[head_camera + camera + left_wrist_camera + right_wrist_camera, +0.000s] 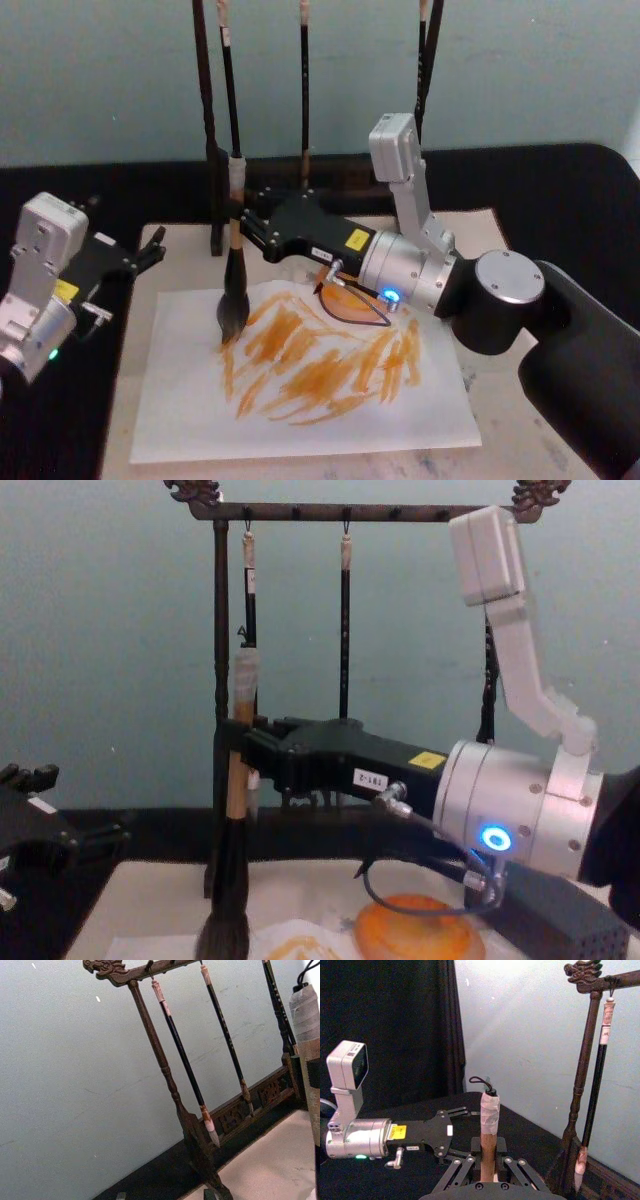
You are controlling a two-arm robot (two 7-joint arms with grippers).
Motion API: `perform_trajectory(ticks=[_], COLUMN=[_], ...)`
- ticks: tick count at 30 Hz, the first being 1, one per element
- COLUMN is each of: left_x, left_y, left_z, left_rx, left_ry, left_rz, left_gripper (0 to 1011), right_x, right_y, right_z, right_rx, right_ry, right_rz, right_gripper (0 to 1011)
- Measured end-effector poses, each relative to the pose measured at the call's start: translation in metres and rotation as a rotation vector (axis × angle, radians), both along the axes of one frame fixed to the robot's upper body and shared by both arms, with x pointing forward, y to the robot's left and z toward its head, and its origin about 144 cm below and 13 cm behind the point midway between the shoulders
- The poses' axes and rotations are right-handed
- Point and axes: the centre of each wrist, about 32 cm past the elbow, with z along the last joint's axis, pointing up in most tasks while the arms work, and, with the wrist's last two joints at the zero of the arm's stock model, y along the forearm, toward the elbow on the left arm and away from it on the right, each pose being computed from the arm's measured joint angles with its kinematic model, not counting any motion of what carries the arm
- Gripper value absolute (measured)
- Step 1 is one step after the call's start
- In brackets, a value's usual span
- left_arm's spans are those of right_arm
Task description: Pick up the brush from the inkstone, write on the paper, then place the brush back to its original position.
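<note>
The brush stands upright, its dark bristle tip touching the left part of the paper, among orange strokes. My right gripper is shut on its tan handle, reaching in from the right; in the chest view the gripper clamps the brush below the taped end. In the right wrist view the brush rises between my fingers. The orange inkstone lies partly under my right forearm and is seen again in the chest view. My left gripper rests open and empty at the mat's left edge.
A dark wooden rack with thin hanging brushes stands behind the paper, close to the held brush. A beige felt mat lies under the paper on a black cloth. A grey block with holes sits at the right.
</note>
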Motion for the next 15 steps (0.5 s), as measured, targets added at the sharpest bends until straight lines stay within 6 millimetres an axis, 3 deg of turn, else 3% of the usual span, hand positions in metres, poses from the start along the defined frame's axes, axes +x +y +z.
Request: perform_trajectory(ticks=[15], left_x=[0.0], left_y=[0.0], left_z=[0.0], left_rx=[0.0], left_ry=[0.0], left_rz=[0.0], left_gripper=[1001], right_x=[0.0052], right_y=[0.0068], right_z=[-0.0025], right_rx=[-0.009], right_ry=[-0.025], right_rz=[-0.02], right_gripper=[175])
